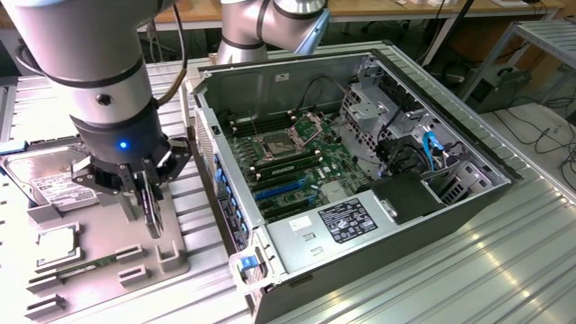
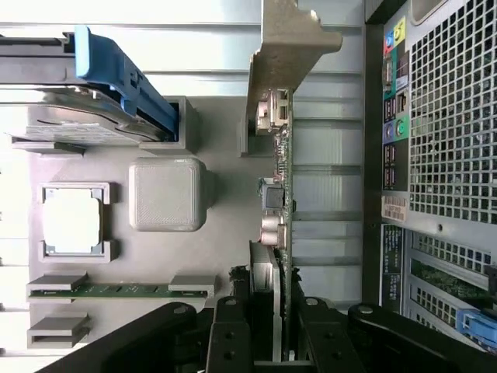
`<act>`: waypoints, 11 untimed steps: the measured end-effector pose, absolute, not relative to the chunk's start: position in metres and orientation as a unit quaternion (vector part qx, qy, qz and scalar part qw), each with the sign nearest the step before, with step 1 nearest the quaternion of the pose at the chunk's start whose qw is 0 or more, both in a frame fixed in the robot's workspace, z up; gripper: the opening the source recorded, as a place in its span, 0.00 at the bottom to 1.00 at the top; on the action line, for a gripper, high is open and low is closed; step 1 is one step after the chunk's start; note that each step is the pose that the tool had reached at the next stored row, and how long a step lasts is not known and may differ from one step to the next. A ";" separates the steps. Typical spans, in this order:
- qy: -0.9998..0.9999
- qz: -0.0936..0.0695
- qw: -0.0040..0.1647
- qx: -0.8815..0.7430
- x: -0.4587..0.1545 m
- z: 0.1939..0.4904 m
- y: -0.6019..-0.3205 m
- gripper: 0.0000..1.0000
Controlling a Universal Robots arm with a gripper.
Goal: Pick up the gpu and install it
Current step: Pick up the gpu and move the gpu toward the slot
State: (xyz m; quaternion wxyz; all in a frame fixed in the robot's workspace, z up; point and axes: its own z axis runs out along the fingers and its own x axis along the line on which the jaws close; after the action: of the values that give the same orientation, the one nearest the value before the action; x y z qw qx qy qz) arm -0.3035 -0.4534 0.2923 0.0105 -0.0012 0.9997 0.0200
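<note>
Probably light, stiff yet fragile, the gpu (image 2: pixel 281 194) stands edge-on, the jaws of the gripper (image 2: pixel 273 315) clamped across its thin board, away from its silvery bracket (image 2: pixel 289 47).

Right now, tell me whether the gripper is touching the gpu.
Touching. In the wrist view the gripper has its fingers pressed on both faces of the gpu, which sits edge-on between them with no gap.

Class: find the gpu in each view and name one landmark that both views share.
Exterior view: gpu held edge-on in the gripper over the grey tray, on the exterior view's left of the case.
Wrist view: gpu edge-on, running out from the gripper, between tray and case.
Shared landmark: the square chip in the tray.
</note>
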 end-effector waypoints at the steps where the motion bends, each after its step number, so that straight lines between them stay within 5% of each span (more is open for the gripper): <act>1: 1.000 0.020 0.011 -0.001 -0.303 0.297 -0.453 0.28; 11: 1.000 0.020 0.011 -0.001 -0.303 0.339 -0.453 0.28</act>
State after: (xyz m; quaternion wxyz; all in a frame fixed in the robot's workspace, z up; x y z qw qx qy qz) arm -0.3034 -0.4534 0.3394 0.0105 -0.0012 0.9997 0.0197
